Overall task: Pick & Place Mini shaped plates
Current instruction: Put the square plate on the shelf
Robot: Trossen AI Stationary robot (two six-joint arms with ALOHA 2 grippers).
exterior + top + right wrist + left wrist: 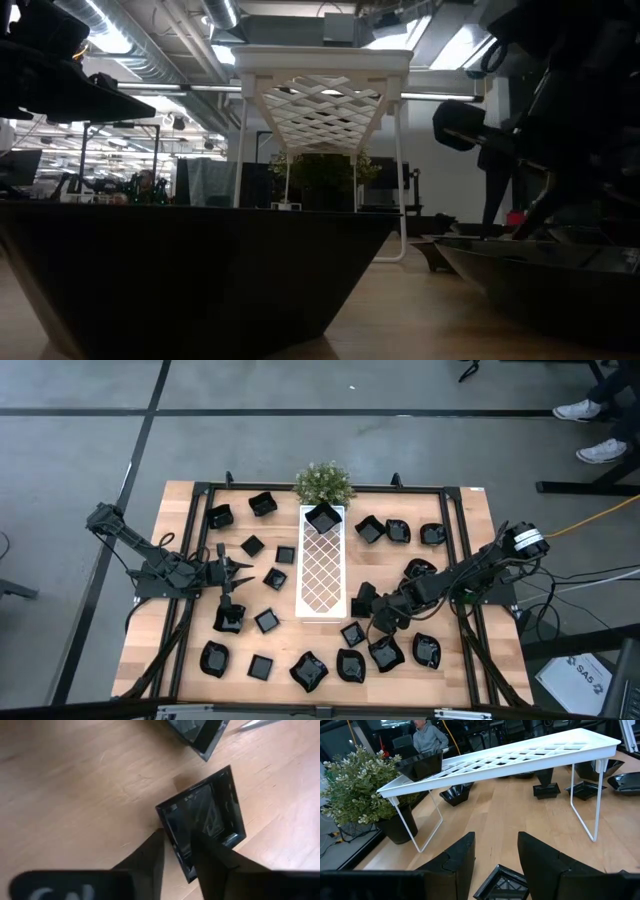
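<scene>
Many small glossy black plates lie scattered on the wooden table around the long white lattice tray [320, 575]. One square plate [322, 517] sits on the tray's far end. My left gripper [240, 567] [495, 855] is open and points toward the tray. A square plate [502, 882] lies on the table just ahead of and below its fingertips, untouched. My right gripper [363, 598] [177, 842] is at the tray's near right corner, closing on a square plate [205, 820] [360, 608]. My right gripper is about to grasp the square plate by one side of its rim [167, 827]. One finger [150, 857] is outside the rim and the other [212, 862] is inside the dish, closing on the wall between them from above. The plate is still on the table.
A small green potted plant [323, 482] [360, 785] stands at the tray's far end. Other plates [385, 652] crowd the near right of the table, close to my right arm. A black frame [190, 540] rims the table. A person sits beyond the table in the left wrist view.
</scene>
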